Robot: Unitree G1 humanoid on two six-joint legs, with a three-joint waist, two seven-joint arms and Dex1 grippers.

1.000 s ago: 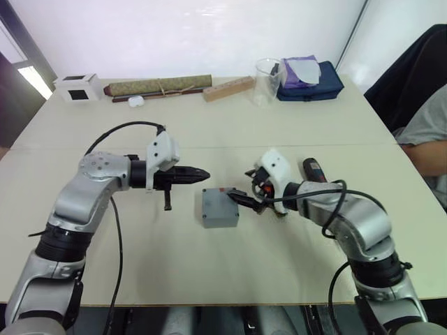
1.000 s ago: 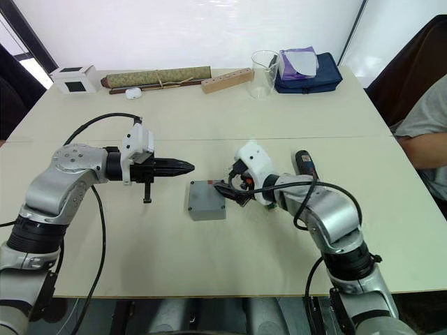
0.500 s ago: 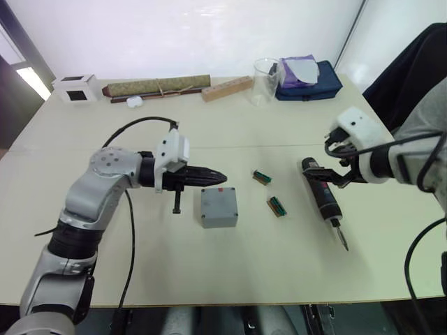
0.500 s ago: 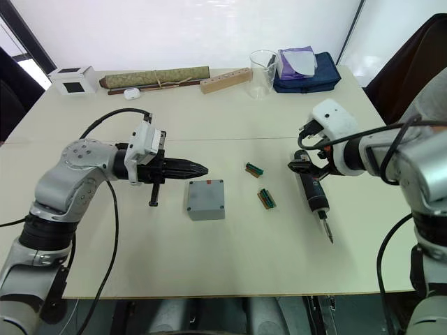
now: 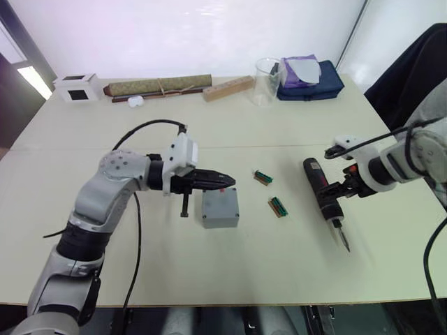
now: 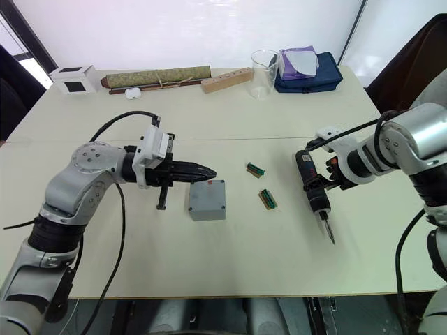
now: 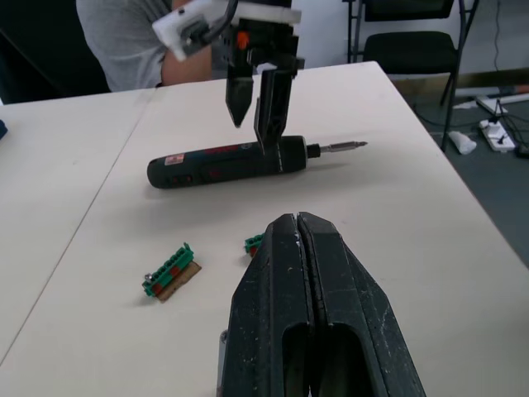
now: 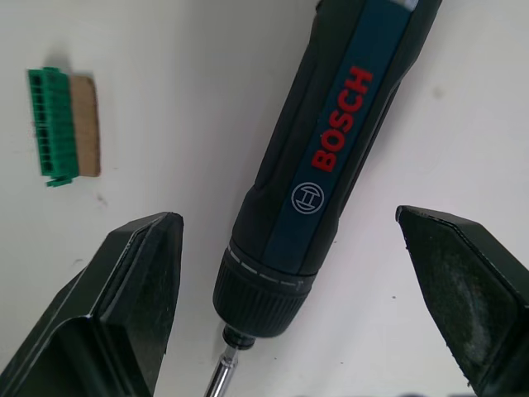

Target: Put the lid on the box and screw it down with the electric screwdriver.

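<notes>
Box (image 6: 207,199), grey and with the lid (image 5: 220,204) lying flat over it, sits at the centre of the frame on the pale tabletop (image 6: 209,258). Just above its upper left edge hovers the left pincer (image 6: 207,172), its two black fingers pressed together with nothing between them. Right of the box lie two small green connector blocks (image 6: 266,199), one above the other. Further right, the electric screwdriver (image 6: 312,192) lies on the tabletop, bit pointing toward the lower right. Directly over its front end stands the right pincer (image 8: 297,306), spread wide, one finger on either side of the black body and touching neither side.
</notes>
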